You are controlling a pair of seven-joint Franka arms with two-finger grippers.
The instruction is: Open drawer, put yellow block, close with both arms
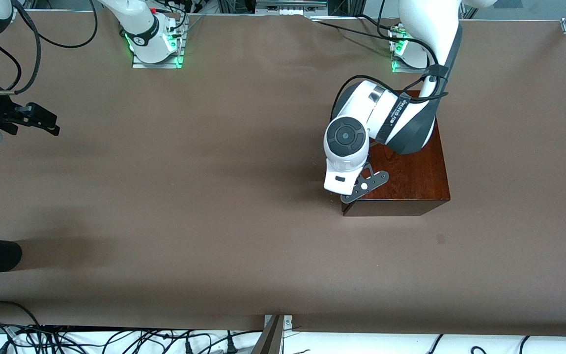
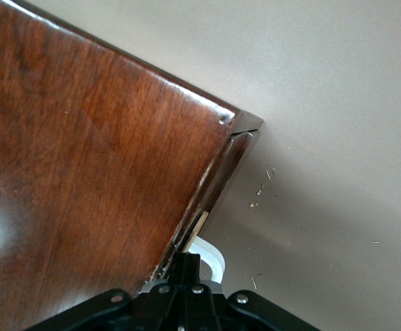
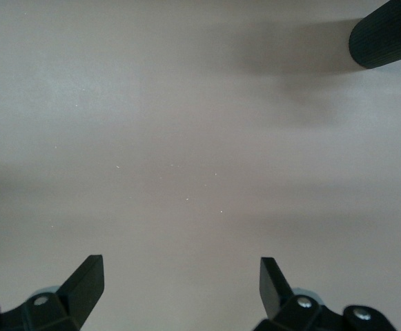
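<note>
2 arms: left gripper (image 2: 186, 265) shut near drawer (image 2: 217, 181) white handle (image 2: 210, 254), center-right of frame, likely to pull. Right gripper (image 3: 179, 286) open, waiting over bare table (image 1: 214, 196), upper left. Yellow block not visible.

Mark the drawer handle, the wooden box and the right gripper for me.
drawer handle (image 2: 210, 254): left wrist view, on the white bar's curved end.
wooden box (image 1: 413, 177): front view, on its glossy top.
right gripper (image 3: 181, 284): right wrist view, midway between its open fingertips.
</note>
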